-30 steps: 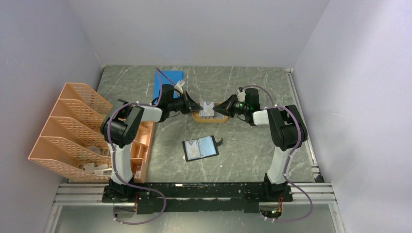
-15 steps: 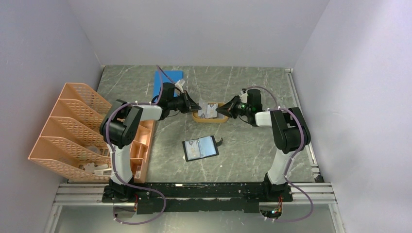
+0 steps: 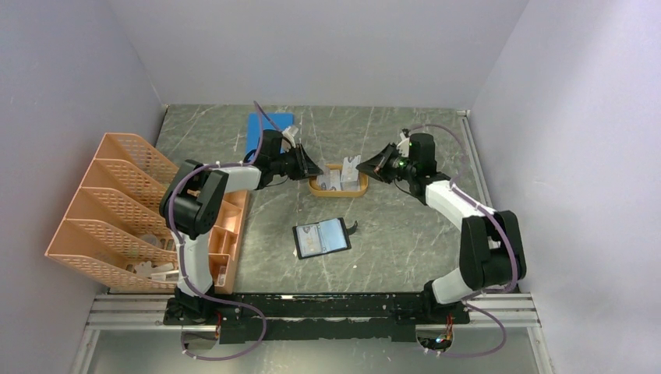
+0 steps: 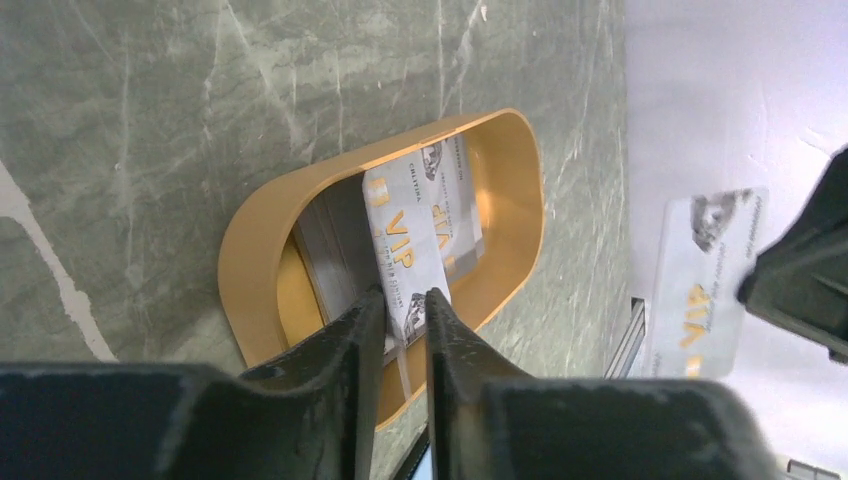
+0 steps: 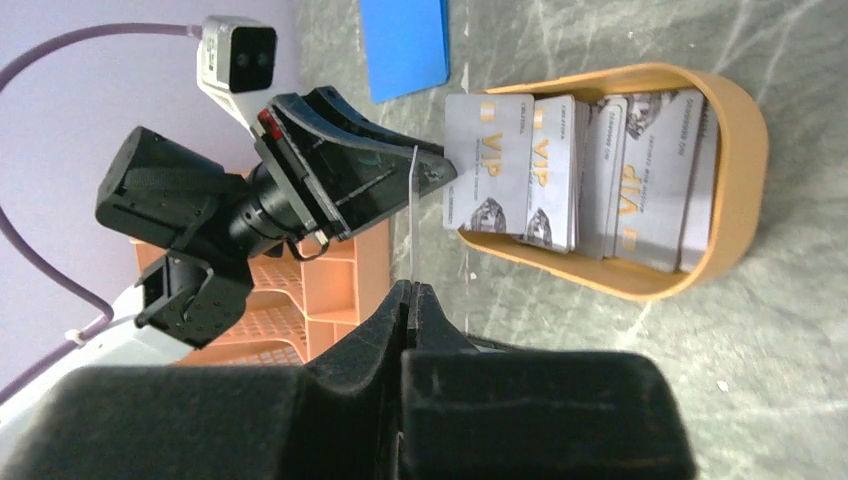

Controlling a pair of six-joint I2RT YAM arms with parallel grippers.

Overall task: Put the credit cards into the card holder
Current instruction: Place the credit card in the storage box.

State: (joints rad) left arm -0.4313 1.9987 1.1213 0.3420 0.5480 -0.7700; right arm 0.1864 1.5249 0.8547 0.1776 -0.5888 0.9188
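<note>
Several pale credit cards (image 5: 600, 170) marked VIP stand stacked in an orange oval tray (image 3: 337, 192). My right gripper (image 3: 372, 166) is shut on one credit card (image 3: 351, 166) and holds it in the air above the tray's right end. That card shows edge-on in the right wrist view (image 5: 412, 220) and face-on in the left wrist view (image 4: 705, 280). My left gripper (image 4: 405, 295) sits at the tray's left end, jaws a narrow gap apart over the end of the nearest card (image 4: 405, 240). The black card holder (image 3: 321, 238) lies open on the table, nearer the arms than the tray.
An orange mesh file rack (image 3: 109, 202) and a small orange organiser (image 3: 226, 234) stand along the left. A blue flat sheet (image 3: 269, 128) lies behind the left gripper. Walls close in the back and both sides.
My right gripper has lifted one card out of the tray and drawn back to the right and upward. The left gripper has barely moved.
</note>
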